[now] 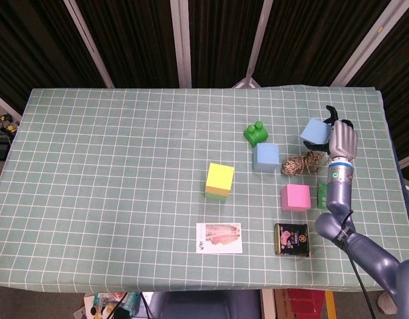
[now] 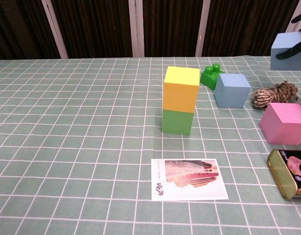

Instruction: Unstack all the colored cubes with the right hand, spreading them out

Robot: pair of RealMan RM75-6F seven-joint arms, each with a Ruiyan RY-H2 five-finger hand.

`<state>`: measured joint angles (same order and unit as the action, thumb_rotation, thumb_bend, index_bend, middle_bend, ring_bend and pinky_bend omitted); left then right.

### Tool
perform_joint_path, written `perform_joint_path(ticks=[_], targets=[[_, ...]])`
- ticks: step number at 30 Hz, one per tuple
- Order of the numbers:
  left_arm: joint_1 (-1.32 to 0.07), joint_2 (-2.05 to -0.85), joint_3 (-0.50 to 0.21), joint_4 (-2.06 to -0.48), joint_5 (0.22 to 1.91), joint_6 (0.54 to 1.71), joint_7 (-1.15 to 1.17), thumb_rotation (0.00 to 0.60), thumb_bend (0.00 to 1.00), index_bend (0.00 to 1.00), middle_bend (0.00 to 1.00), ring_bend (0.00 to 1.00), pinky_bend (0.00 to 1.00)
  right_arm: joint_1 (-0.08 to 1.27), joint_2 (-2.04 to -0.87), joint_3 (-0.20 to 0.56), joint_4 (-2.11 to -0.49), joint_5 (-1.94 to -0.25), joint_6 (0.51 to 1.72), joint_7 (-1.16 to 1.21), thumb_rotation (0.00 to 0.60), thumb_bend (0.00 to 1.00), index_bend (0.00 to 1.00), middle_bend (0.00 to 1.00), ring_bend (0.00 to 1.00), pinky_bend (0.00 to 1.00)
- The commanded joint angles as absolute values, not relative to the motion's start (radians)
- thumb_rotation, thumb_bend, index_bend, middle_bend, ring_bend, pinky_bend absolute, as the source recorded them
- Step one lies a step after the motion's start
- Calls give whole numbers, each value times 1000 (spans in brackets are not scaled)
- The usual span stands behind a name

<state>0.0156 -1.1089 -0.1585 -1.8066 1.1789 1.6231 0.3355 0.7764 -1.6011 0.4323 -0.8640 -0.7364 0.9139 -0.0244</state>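
Up near the desk's (image 1: 91, 166) right edge, the right robot hand (image 1: 342, 139) grips a light blue cube (image 1: 315, 131), its fingers wrapped round it and the cube lifted clear of the cloth, above a coil of twine (image 1: 302, 161). Toward the desk's middle, a yellow cube (image 2: 181, 89) sits stacked on a green cube (image 2: 177, 121). Another blue cube (image 1: 265, 157) and a pink cube (image 1: 295, 197) rest apart on the desk's right side. The left robot hand shows in neither view.

Matt checked cloth (image 1: 124, 166) covers the desk — beside the rough twine coil (image 1: 298, 162), a glossy metal tin (image 1: 292, 239) and matt cubes (image 2: 181, 89).
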Motion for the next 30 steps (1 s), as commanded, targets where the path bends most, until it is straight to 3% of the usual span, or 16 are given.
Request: perform_joint_path(ticks=[1,6,13,18,22,30], targets=[[13,-1112,-158,-1806,1177,1623,343,600,169,200,0,0,48,807,-1652,430,-766,-727,837,-57,600,151,135,213,230,21],[21,-1100,-150,-1814,1186,1623,325,600,169,200,0,0,48,789,-1646,402,-764,-743,825,-105,600,150,77,33,16,0],[29,-1087,-151,-1818,1189,1627,295,600,169,200,0,0,48,753,-1580,397,-889,-799,881,-104,600,150,69,0,0,0],[27,-1079,-151,-1816,1191,1617,282,600,169,200,0,0,48,638,-1388,418,-1292,-887,956,33,600,149,66,0,0,0],[24,-1073,-148,-1816,1192,1604,274,600,169,200,0,0,48,562,-1222,401,-1557,-893,930,55,600,150,53,0,2,0],[30,-1057,-152,-1818,1188,1602,243,600,169,201,0,0,48,493,-959,311,-1839,-973,800,44,600,150,46,0,4,0]])
